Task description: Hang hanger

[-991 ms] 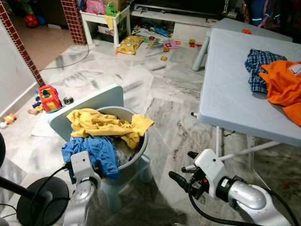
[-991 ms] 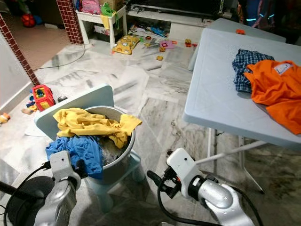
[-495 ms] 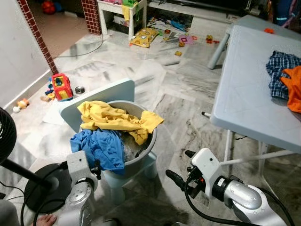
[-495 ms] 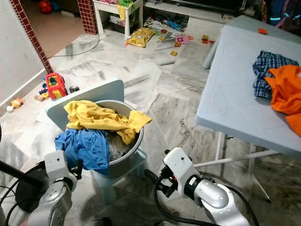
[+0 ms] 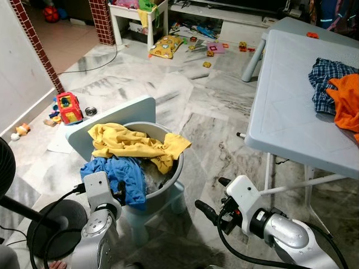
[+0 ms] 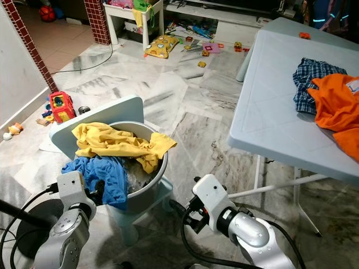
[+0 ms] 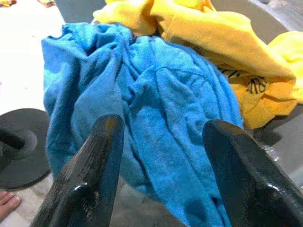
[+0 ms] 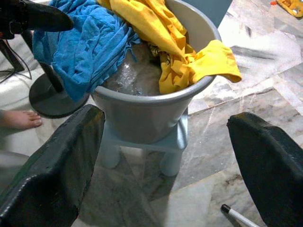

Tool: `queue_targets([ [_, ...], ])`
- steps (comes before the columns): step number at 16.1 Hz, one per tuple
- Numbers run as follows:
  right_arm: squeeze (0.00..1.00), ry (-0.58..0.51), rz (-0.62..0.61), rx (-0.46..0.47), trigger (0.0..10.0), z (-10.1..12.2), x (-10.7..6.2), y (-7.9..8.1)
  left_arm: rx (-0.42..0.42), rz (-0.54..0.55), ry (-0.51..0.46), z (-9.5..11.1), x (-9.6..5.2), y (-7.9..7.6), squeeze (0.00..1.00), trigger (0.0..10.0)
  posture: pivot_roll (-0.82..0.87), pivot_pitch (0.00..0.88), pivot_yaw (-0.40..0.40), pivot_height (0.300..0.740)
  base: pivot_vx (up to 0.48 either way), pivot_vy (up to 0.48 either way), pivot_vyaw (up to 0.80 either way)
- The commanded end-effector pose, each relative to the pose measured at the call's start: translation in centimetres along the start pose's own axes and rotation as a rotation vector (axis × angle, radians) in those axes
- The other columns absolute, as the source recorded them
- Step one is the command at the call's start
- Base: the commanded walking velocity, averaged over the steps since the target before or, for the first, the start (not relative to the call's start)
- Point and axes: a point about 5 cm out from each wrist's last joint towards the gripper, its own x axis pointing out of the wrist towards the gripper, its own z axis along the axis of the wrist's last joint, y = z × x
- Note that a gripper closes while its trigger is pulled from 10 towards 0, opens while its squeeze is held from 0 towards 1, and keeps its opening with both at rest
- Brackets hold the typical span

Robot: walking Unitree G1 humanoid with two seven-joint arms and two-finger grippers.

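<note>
Between the earlier pictures and this one the whole scene slides and swings back, which reads as the head camera turning rather than anything on the floor shifting; the arms sit in much the same pose against the bucket.

At about 9 o'clock from the picture's centre, a grey bucket [image 5: 168,185] rests on a pale blue chair [image 5: 115,115], with a yellow shirt [image 5: 132,145] draped over the top and a blue cloth [image 5: 120,174] spilling over the near rim. The left gripper [image 7: 163,156] hovers just above the blue cloth, its fingers spread apart and empty. The right gripper [image 5: 212,197], at 5 o'clock from the bucket, is also spread and holds nothing. At 2 o'clock a grey table [image 5: 280,112] carries an orange garment [image 5: 348,101] and a checked cloth [image 5: 324,78].

No hanger can be made out, so where the task's thing lies cannot be told.

The risk is a grab at loose cloth: the blue cloth could drag the yellow shirt along, or the bucket could tip off the small chair. A bare foot [image 8: 19,119] beside the fan base [image 5: 47,221] is near the arms' reach.
</note>
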Motion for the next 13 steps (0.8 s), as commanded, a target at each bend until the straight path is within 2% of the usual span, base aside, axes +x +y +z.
queue_targets([
  [1, 0.0, 0.011, 0.005, -0.007, 10.0, -0.14, 0.02, -0.03, -0.001, -0.009, 0.008, -0.03, -0.04, -0.27, 0.0, 10.0, -0.22, 0.132, -0.059, 0.74, 0.311, 0.0, 0.0],
  [6, 0.0, 0.01, 0.007, -0.019, 10.0, -0.07, 0.2, -0.25, -0.006, -0.013, 0.017, -0.08, 0.08, -0.52, 0.0, 10.0, -0.22, 0.122, -0.059, 0.74, 0.297, 0.0, 0.0],
  [9, 0.0, 0.004, 0.015, -0.027, 10.0, 0.07, 0.28, -0.23, 0.0, -0.001, 0.039, -0.43, 0.25, -0.54, 0.0, 10.0, -0.22, 0.119, -0.057, 0.74, 0.0, 0.0, 0.0],
  [13, 0.0, -0.002, 0.016, -0.029, 10.0, 0.11, 0.48, -0.29, -0.005, -0.006, 0.044, -0.43, 0.35, -0.97, 0.0, 10.0, -0.22, 0.113, -0.052, 0.74, 0.0, 0.0, 0.8],
])
